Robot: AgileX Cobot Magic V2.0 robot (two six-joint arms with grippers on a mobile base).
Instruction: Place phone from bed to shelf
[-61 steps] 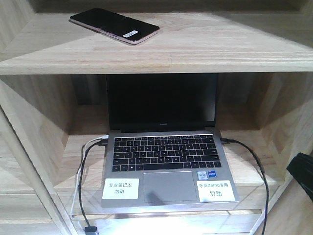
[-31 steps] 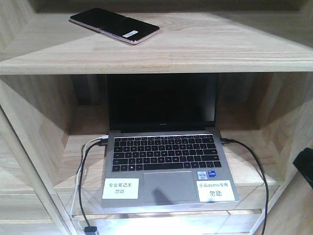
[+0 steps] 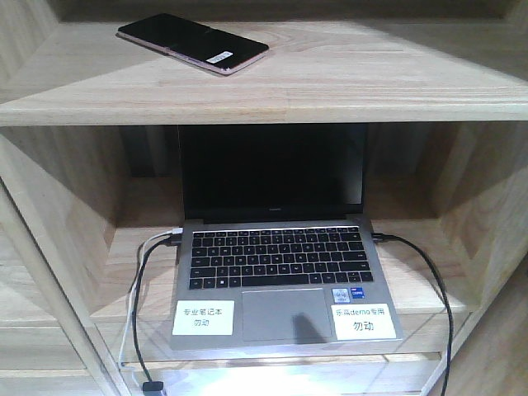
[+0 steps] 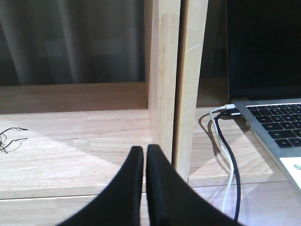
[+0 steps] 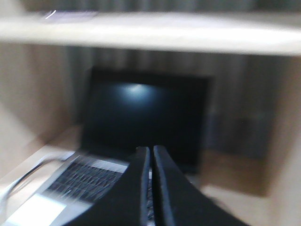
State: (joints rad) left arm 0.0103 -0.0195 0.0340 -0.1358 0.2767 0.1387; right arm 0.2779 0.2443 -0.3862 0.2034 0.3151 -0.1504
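Note:
The phone, a glossy black slab with a pinkish-gold rim and a white sticker, lies flat on the upper board of the light wood shelf, toward its left. Neither gripper touches it. My left gripper is shut with nothing between its fingers, low in front of a shelf upright. My right gripper is also shut and empty, seen blurred in front of the laptop. A faint streak at the top left of the right wrist view may be the phone. The bed is out of view.
An open grey laptop with a black screen fills the lower compartment, with white and black cables on its left and a black cable on its right. Shelf side walls close in the compartment.
In the front view, a dark shape at the right edge has slid out of view. The phone and laptop have not moved.

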